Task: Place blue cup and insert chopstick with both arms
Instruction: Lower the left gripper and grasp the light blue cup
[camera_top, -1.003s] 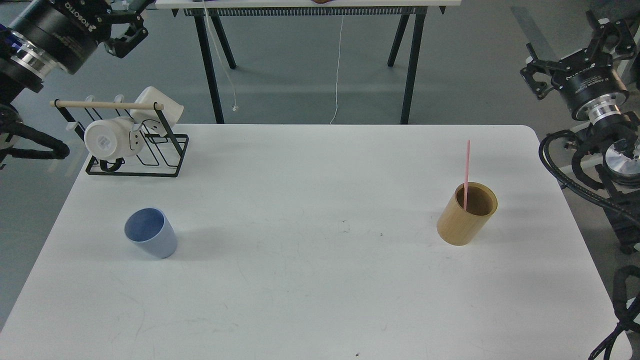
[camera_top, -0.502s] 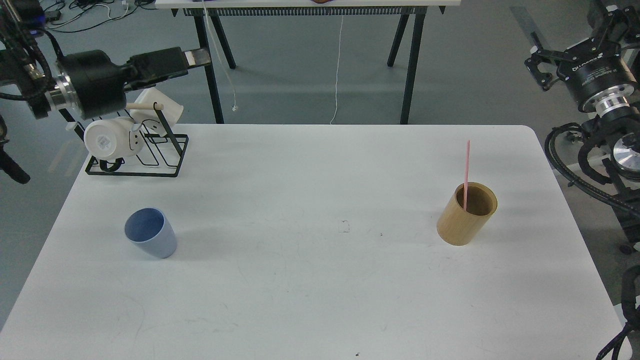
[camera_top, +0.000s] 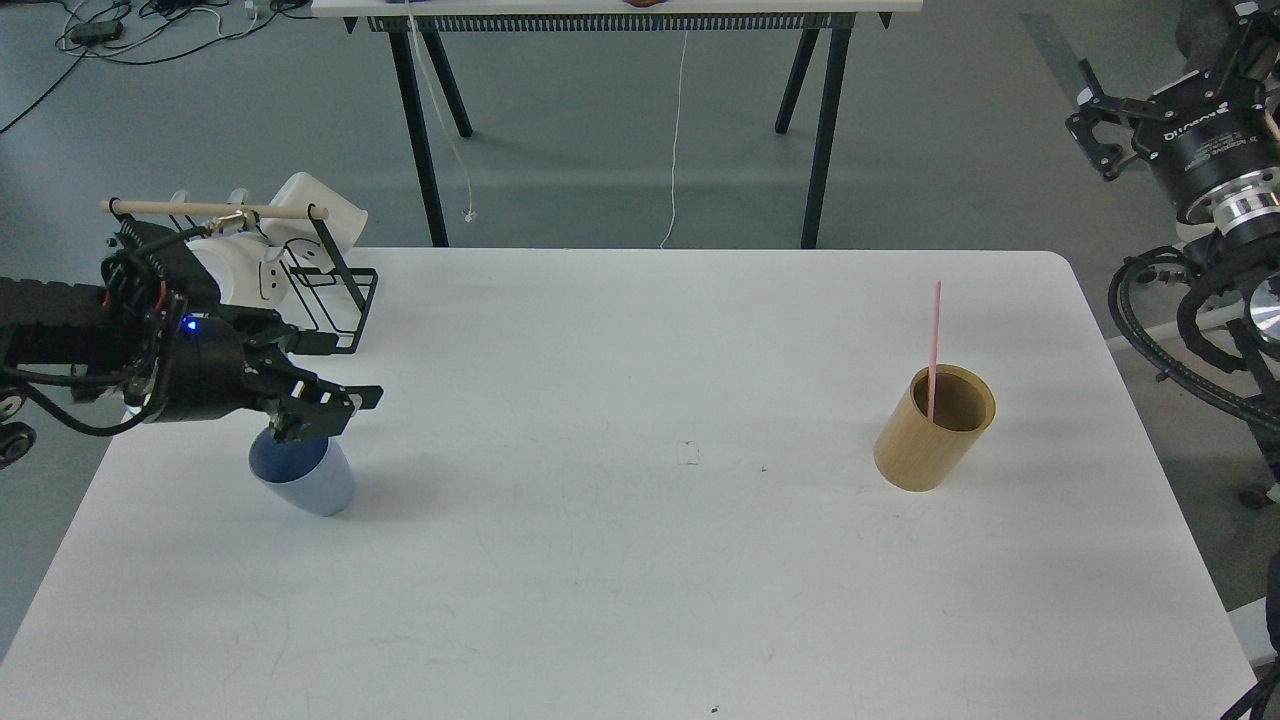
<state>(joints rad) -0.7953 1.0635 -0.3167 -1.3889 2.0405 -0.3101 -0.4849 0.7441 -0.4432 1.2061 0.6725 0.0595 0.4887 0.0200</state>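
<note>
My left gripper (camera_top: 325, 405) reaches in from the left edge and sits over the left part of the table, its dark fingers (camera_top: 355, 397) pointing right; I can see them spread a little, not clamped on anything. It overlaps the rim of the small blue plastic cup (camera_top: 305, 483) in the picture, covering the far part of the cup's mouth from view — whether a finger touches the rim I cannot tell. The cup stands upright on the white rectangular table (camera_top: 620, 560).

Far left, behind that arm, stands a black wire rack with a pale wooden rod across its top (camera_top: 320, 290), and white mugs (camera_top: 320, 212) hang on it.

My right gripper (camera_top: 1105, 135) is raised at the far right, off the table's edge and well apart from everything on it; it is seen dark and at an angle, so I cannot tell how its fingers stand.

On the right side of the table stands a tan bamboo cylinder holder (camera_top: 930, 435) — a thin pink chopstick (camera_top: 934, 345) leans inside it, sticking up past the rim.
</note>
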